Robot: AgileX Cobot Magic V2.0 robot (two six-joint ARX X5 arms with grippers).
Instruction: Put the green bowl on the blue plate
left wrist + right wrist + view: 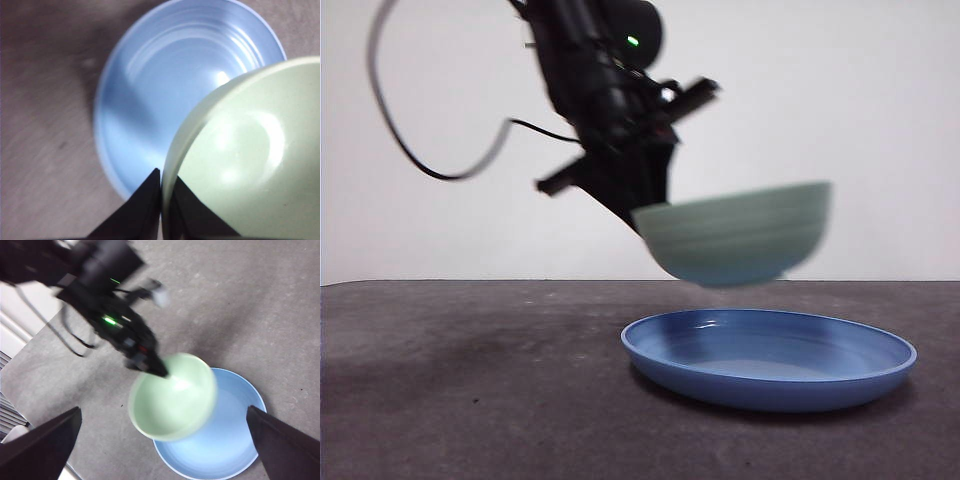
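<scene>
The green bowl (738, 232) hangs in the air, slightly tilted, just above the blue plate (770, 357) that lies on the dark table. My left gripper (642, 216) is shut on the bowl's rim (167, 165), one jaw inside and one outside. In the left wrist view the bowl (245, 160) overlaps part of the plate (150, 100) below it. From high above, the right wrist view shows the bowl (172, 397) over the plate (225, 440) with the left arm (115, 325) reaching in. My right gripper (165, 450) stands wide open, well above them.
The dark grey table (470, 380) stretches to the left of the plate. A black cable (430, 165) loops from the left arm. A white wall stands behind the table. In the right wrist view the table edge (30, 390) runs beside pale furniture.
</scene>
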